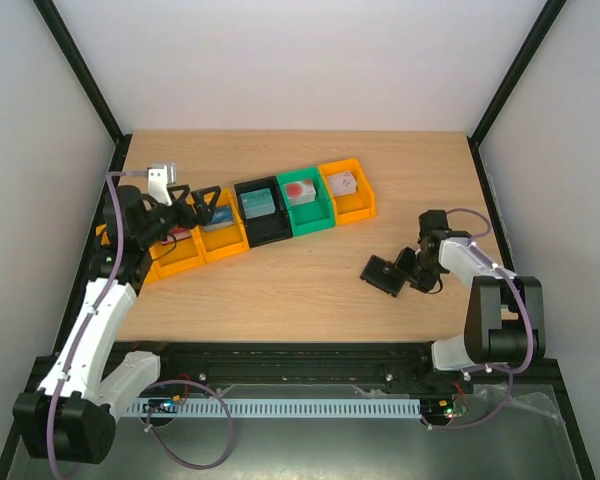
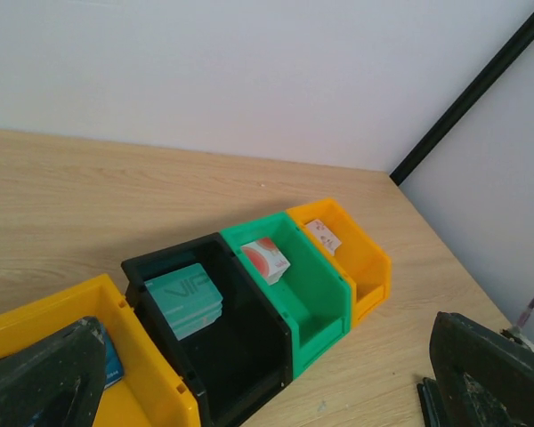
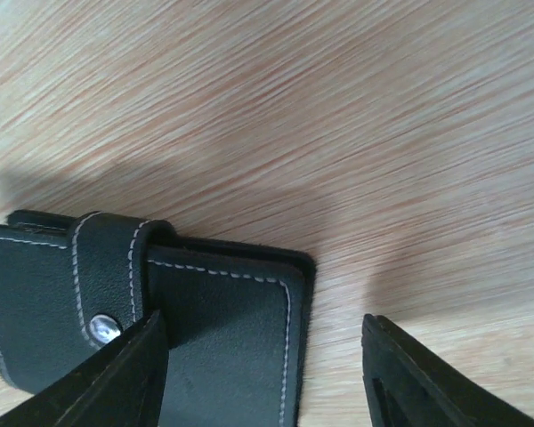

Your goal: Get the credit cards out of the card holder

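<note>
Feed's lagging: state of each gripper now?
Left gripper: open, holding nothing.
Right gripper: open, straddling the card holder corner, not gripping it.

The black, white-stitched card holder [image 1: 383, 273] lies flat and closed, tab snapped, on the table [image 1: 300, 285].

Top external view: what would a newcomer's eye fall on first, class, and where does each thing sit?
A slanting row of yellow, black and green bins crosses the table's left and middle. The black card holder lies closed on bare wood at the near right, the open right gripper straddling its edge. The left gripper hovers open over the row's left end.
</note>
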Controlling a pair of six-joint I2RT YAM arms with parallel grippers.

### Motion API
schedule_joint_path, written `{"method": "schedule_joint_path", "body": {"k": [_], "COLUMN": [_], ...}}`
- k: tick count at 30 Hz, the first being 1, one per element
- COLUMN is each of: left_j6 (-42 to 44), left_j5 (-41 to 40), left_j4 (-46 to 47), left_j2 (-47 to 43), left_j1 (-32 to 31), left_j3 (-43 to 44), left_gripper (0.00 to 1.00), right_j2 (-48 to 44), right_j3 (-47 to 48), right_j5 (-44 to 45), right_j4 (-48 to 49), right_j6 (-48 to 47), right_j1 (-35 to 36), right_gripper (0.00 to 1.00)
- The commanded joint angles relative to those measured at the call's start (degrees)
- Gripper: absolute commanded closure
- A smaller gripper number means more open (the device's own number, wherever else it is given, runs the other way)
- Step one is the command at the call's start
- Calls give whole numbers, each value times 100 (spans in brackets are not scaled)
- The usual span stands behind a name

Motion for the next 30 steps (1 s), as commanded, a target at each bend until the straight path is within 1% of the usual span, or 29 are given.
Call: {"method": "schedule_joint_path", "body": {"k": [1, 4, 7, 10, 12, 13, 14, 16, 19, 25, 28, 30], "left_j6": [-191, -192, -150, -203, -228, -224, -221, -219, -212, -254, -260, -271], "left_j5": [42, 30, 14, -3, 4, 4, -2, 4, 0, 81, 211, 302], "left_j4": [305, 389, 414, 414, 429, 430, 434, 447, 456, 572, 670, 735], "left_j2": [-225, -273, -304, -285, -247, -229, -211, -176, -129, 7, 71, 106], "left_j1": [-98, -145, -190, -234, -280, -304, -329, -381, -468, -736, -847, -891], "left_j3": [-205, -257, -259, -266, -265, -264, -263, -268, -262, -358, -372, -364], "left_gripper": [0, 1, 1, 1, 0, 1, 1, 0, 1, 1, 1, 1], "right_j2": [-164, -139, -116, -171, -220, -238, -259, -332, -490, -875, -1115, -1270], "right_j3": [-206, -531, -782, -961, -1121, -1201, -1271, -1369, -1339, -929, -713, -581], "right_j5": [-543, -965, -1327, -1754, -2159, -2378, -2573, -2875, -3337, -3910, -3966, -3996], "right_j4": [390, 764, 1158, 1596, 1981, 2189, 2364, 2627, 2749, 2455, 2486, 2673], "right_j6": [322, 560, 805, 1009, 1169, 1257, 1316, 1347, 1235, 954, 1119, 1475], "right_j1": [-10, -9, -10, -10, -10, -10, -12, -10, 20, 340, 505, 588], "right_gripper": [44, 50, 63, 72, 82, 92, 98, 98, 98, 98, 98, 98]}}
